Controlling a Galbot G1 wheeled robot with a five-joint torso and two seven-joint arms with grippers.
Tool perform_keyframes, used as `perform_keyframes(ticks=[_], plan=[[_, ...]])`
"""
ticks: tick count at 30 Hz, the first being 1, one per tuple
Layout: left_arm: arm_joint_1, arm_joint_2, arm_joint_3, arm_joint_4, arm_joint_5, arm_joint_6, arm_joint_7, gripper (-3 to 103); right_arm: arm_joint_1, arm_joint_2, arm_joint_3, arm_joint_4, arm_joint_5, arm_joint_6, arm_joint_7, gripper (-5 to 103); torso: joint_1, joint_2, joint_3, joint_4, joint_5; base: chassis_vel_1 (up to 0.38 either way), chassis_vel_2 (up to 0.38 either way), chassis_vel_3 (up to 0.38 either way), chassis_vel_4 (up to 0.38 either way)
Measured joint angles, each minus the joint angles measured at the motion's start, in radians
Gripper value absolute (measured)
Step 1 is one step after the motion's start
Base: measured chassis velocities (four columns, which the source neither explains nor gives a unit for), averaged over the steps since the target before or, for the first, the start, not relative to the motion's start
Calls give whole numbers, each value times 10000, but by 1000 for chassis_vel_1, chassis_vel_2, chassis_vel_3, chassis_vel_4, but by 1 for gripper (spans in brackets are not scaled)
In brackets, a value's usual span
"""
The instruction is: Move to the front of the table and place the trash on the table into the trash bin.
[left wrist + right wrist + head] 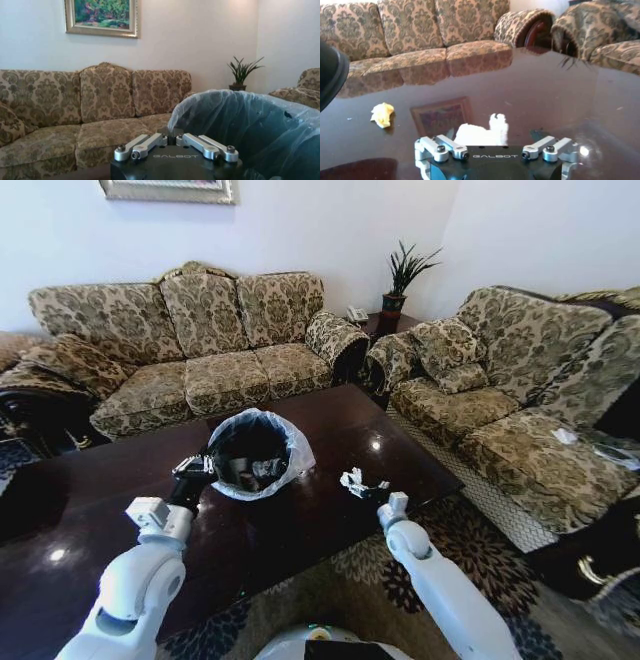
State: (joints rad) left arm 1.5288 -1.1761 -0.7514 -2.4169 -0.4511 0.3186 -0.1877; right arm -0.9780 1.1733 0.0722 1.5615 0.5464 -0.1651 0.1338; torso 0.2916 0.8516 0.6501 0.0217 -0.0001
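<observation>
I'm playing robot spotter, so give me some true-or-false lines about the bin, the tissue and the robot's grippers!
1. The trash bin stands on the table. True.
2. The bin has no bag in it. False: a see-through white bag lines it.
3. The right gripper is at a crumpled white tissue. True.
4. The left gripper is beside the bin. True.
5. The yellow scrap lies on the sofa. False: it lies on the table.
</observation>
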Motion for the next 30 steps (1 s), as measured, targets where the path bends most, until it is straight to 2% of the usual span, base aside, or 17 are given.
perform_keyframes(ticks=[5, 8, 9, 13, 14, 17, 18, 22, 23, 25, 27, 28, 30], plan=[[38, -15, -54, -37, -1, -17, -8, 3, 254, 86, -201, -305, 41, -265, -163, 88, -1, 0, 0, 2, 0, 0, 0, 0, 0], [24, -31, -62, -41, -31, -21, -63, 3, 485, 219, -361, -595, 206, -461, -178, 71, 0, 0, 0, 1, 0, 0, 0, 0, 0], [24, -31, -62, -41, -31, -21, -63, 3, 485, 219, -361, -595, 206, -461, -178, 71, 0, 0, 0, 1, 0, 0, 0, 0, 0], [-98, -33, -90, -42, -190, -18, -74, 3, 687, 294, -513, -797, 224, -467, -102, 50, -1, 1, -1, 0, -1, 0, 0, 0, 0], [-98, -33, -90, -42, -190, -18, -74, 3, 687, 294, -513, -797, 224, -467, -102, 50, -1, 1, -1, 0, -1, 0, 0, 0, 0], [-136, -25, -122, -23, -237, -10, -81, 3, 748, 286, -578, -807, 224, -457, -3, 38, 0, 0, -1, 1, 2, 0, 0, 0, 0], [-136, -25, -122, -23, -237, -10, -81, 3, 748, 286, -578, -807, 224, -457, -3, 38, 0, 0, -1, 1, 2, 0, 0, 0, 0], [-179, -8, -126, 43, -270, -6, -146, 3, 746, 243, -601, -750, 218, -433, 77, 18, -1, 0, 0, 2, 2, 0, 0, 0, 0], [-179, -8, -126, 43, -270, -6, -146, 3, 746, 243, -601, -750, 218, -433, 77, 18, -1, 0, 0, 2, 2, 0, 0, 0, 0], [-189, -4, -135, 56, -271, 1, -112, 3, 719, 187, -595, -525, 321, -434, 217, 7, 0, 0, 0, 2, 2, 0, 0, 0, 0], [-189, -5, -138, 56, -271, 5, -98, 3, 711, 159, -580, -368, 410, -437, 297, 7, 0, 0, 0, 1, 2, 0, 0, 0, 0], [-184, -6, -151, 56, -271, 9, -76, 3, 699, 92, -523, 22, 541, -444, 466, 1, 0, 0, 0, 1, 2, 0, 0, 0, 0], [-173, -6, -164, 56, -263, 9, -70, 3, 702, 8, -494, 396, 646, -450, 591, 1, 0, 0, 0, 0, 2, 0, 0, 0, 0]])
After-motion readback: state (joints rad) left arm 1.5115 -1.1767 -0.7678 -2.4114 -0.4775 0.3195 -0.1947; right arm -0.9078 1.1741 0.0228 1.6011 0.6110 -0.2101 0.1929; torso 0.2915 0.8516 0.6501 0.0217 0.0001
